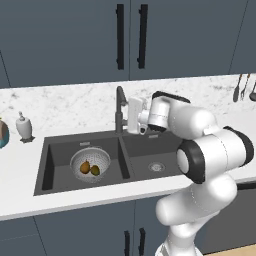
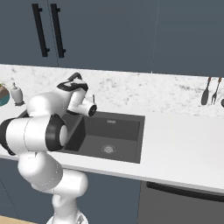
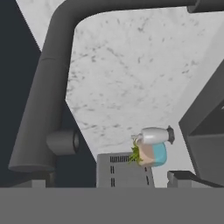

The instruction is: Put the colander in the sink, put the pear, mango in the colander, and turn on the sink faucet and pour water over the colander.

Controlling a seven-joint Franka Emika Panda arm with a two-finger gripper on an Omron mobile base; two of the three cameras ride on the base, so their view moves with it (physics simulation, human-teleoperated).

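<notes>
- Your colander (image 1: 90, 163) is a round silvery bowl pierced all over, sitting on the floor of the left basin of the sink (image 1: 50, 165), toward the centre divider.
- Inside it you can see two fruits side by side: a brownish-yellow one (image 1: 85, 167) on the left and a greener one (image 1: 95, 170) touching or just beside it on the right. You cannot tell from here which is the pear and which the mango.
- The sink is a dark grey double basin; the right basin shows its round metal drain (image 1: 156, 167) and nothing else.
- The sink faucet (image 1: 120, 111) stands dark and upright at the back rim, over the divider. In the hand view its thick stem (image 3: 43, 100) and angular spout run close across the left and top, with the outlet stub near the spout's free end.
- Your fingers (image 1: 131, 116) are spread wide and pinch nothing; they sit just right of the faucet stem, level with its upper part.
- Room to move: open counter (image 2: 183, 140) lies to the right of the sink. On the left a soap dispenser (image 1: 23, 126) and a blue pot (image 1: 2, 134) stand near the sink's back corner. Utensils (image 1: 242, 87) hang on the wall at far right, well apart.
</notes>
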